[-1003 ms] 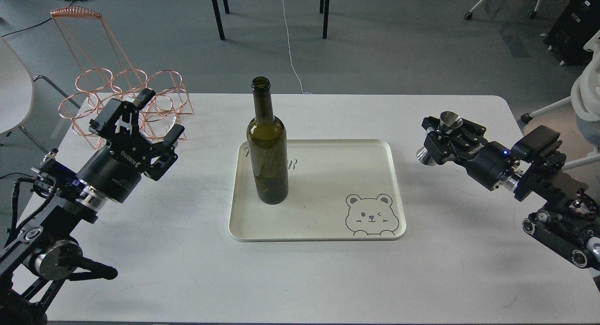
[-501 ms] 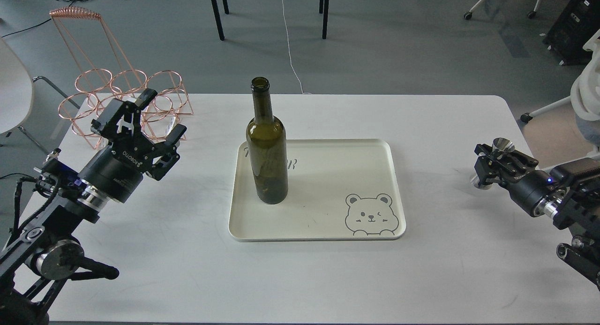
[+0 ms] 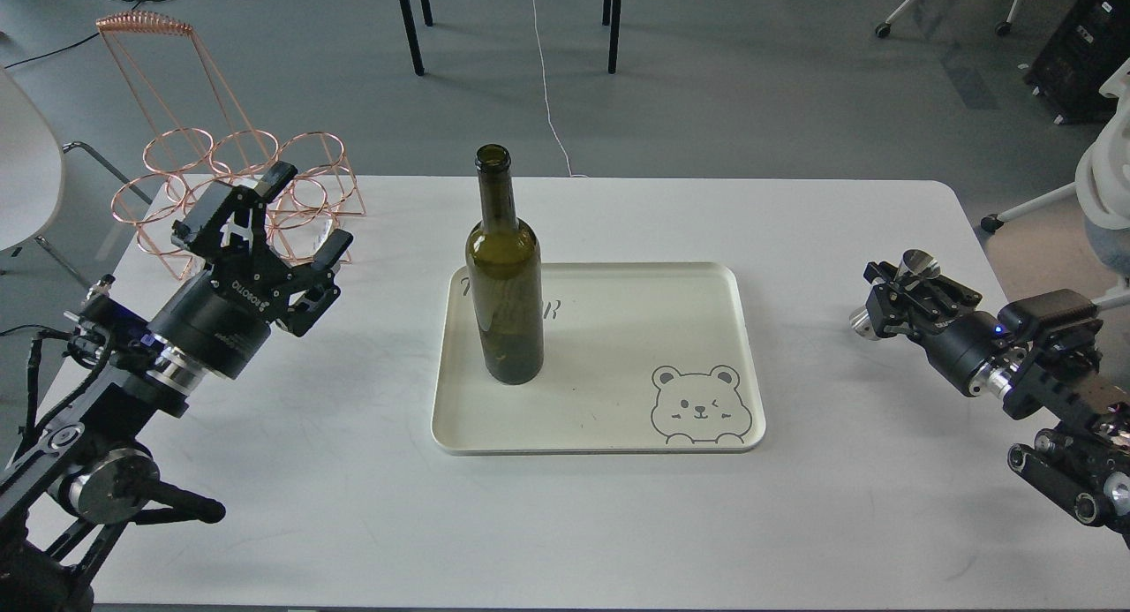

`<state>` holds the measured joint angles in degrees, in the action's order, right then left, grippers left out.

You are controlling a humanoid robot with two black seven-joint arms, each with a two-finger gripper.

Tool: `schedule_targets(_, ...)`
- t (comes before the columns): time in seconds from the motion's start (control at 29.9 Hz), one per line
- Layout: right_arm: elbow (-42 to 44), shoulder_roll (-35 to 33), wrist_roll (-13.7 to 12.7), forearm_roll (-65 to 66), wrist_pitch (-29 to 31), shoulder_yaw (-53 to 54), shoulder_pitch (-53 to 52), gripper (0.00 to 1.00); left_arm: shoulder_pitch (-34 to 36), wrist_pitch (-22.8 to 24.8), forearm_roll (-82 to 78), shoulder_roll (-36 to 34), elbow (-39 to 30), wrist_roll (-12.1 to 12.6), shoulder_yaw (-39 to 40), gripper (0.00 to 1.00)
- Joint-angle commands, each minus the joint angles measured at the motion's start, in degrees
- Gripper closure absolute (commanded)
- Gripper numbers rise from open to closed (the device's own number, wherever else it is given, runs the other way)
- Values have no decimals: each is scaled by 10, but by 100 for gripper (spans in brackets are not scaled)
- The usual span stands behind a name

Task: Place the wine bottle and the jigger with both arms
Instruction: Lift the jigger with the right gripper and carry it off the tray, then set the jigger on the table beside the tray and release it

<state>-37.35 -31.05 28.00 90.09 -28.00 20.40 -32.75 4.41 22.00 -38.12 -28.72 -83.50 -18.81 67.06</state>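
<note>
Head view of a white table (image 3: pixel 565 524) during a two-arm placing task. At centre, one cream tray (image 3: pixel 618 418) with a bear drawing at its near right corner, evidently the destination for the bottle. One wine bottle (image 3: pixel 503 285), dark olive glass, upright on the left part of the tray and free of any grasp, so judged already placed. Left gripper (image 3: pixel 296 219) held well to the left of the bottle, fingers spread wide and empty, clear of the glass, presumably to avoid toppling it. One jigger (image 3: pixel 909 272), shiny steel and hourglass-shaped, pinched at the waist in the right gripper (image 3: pixel 900 294), upper cone showing above the fingers and lower cone at the left side; carried tilted, above the table's right part, well apart from the tray and not yet set down. Waist grip probably chosen because the narrow middle keeps the cones from slipping through. Behind the left gripper, one copper wire rack (image 3: pixel 221 166) with several rings, at the far left corner. Count: one bottle, one jigger, one tray, one rack, two arms.
</note>
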Motion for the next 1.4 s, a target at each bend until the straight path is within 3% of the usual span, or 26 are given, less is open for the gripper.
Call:
schedule_targets(0.0,0,0,0,0,0,0,1,74,1,0,1,-2,0,0,0,2)
schedule_targets(0.07,-1,0,0,-1,0,0,3,68,0,1,1,-3,0,0,0,2)
schedule_targets(0.3,-4,-1,0,-1,0,0,7,59,1,1,0,-3,-3,0,0,2)
schedule_targets(0.5,-11,-4,0,-1,0,-1,8,34,3,2,1,-3,-3,-1,0,2)
schedule_targets(0.6,-19,-13,0,-8,0,0,12,13,3,2,1,-3,-3,-1,0,2)
schedule_targets(0.67,-37,-31,0,-17,0,0,18,5,3,2,0,-3,-3,-1,0,2)
schedule_targets(1.1,-286,-274,0,-83,0,-72,76,3,3,3,0,-16,-12,-5,1,2)
schedule_targets(1.3,-485,-366,0,-303,0,-83,82,2,3,2,0,-36,-14,-82,5,2)
schedule_targets(1.37,-523,-371,0,-375,0,-67,78,2,3,2,-1,-47,-22,-92,5,2)
